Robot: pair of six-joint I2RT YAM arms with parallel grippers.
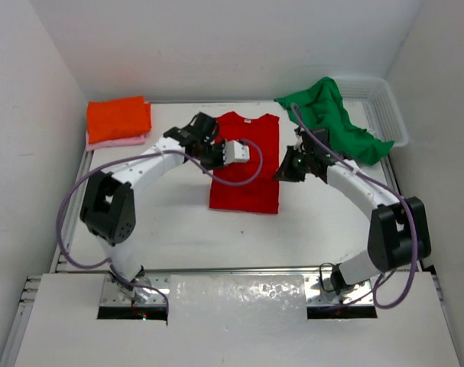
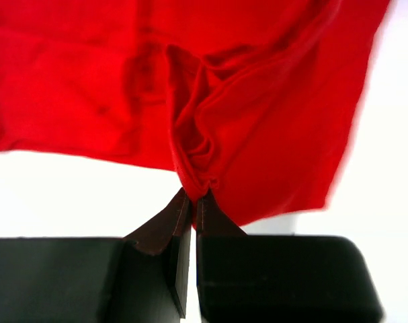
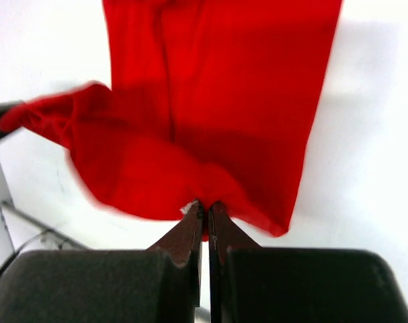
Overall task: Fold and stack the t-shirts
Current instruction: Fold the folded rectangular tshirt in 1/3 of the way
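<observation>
Flanking the red t-shirt [image 1: 247,187], left end effector [image 2: 193,195] and right end effector [image 3: 205,205] each pinch its edge.

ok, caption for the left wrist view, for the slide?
Left gripper shut on a bunched edge of the red t-shirt, white table beneath.

open: table [image 1: 178,229] near strip | obstacles: basket [image 1: 392,122] far-right, orange shirt [image 1: 118,118] far-left
</observation>
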